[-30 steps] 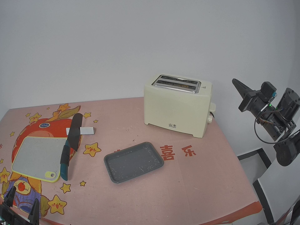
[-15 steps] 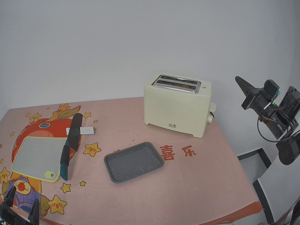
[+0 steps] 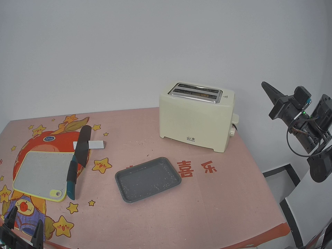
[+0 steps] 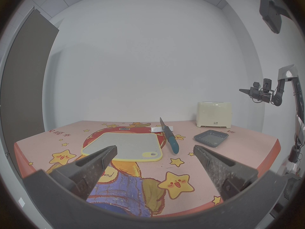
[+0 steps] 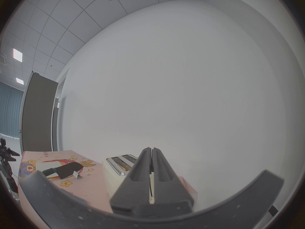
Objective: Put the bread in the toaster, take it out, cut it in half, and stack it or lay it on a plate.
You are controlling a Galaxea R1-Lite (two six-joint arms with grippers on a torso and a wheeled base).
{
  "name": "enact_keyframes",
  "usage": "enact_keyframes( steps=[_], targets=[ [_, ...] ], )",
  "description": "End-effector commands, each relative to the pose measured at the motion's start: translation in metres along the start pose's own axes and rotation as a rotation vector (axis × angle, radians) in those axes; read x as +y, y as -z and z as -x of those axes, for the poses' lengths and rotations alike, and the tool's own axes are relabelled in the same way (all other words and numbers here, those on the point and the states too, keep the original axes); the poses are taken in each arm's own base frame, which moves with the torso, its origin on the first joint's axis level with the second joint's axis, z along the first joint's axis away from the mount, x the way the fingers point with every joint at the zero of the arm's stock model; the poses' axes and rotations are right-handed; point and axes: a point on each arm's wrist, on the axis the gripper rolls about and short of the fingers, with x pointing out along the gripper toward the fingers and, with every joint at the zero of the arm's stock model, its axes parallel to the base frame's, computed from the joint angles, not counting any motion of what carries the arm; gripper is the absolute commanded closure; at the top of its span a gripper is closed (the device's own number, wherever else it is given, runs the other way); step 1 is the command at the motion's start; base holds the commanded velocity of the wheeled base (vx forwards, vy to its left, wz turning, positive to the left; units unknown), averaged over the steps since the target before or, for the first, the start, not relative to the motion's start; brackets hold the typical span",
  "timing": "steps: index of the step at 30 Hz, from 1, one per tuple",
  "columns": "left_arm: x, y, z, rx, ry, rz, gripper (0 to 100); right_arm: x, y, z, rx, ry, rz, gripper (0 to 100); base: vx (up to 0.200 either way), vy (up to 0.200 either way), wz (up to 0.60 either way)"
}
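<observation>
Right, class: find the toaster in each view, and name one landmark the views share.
Head: toaster right of centre, behind the tray.
Left wrist: toaster far off, beyond the tray.
Right wrist: toaster close, behind the right gripper.
Shared landmark: the knife.

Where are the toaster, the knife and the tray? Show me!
toaster [image 3: 195, 125], head view, its front face
knife [image 3: 83, 147], head view, its black blade
tray [image 3: 148, 178], head view, its bare floor
</observation>
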Motion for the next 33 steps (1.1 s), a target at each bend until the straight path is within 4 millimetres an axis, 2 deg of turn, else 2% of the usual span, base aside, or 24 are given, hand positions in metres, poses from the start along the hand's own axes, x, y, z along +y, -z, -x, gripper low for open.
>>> enact_keyframes(
  steps=[1, 19, 30, 33],
  targets=[
    [0.000, 0.004, -0.001, 0.009, -0.001, 0.000, 0, 0.000, -0.001, 0.001, -0.003, -0.003, 0.001, 100, 0.000, 0.000, 0.00],
    [0.000, 0.005, -0.001, 0.011, -0.001, 0.000, 0, 0.002, -0.005, 0.003, -0.010, -0.006, 0.003, 100, 0.000, 0.000, 0.00],
    [0.000, 0.004, -0.001, 0.009, -0.001, 0.000, 0, 0.002, 0.005, 0.008, 0.034, -0.004, -0.006, 100, 0.000, 0.000, 0.00],
    [0.000, 0.004, -0.001, 0.009, -0.001, 0.000, 0, 0.000, 0.017, 0.009, 0.075, 0.005, -0.012, 100, 0.000, 0.000, 0.00]
  ],
)
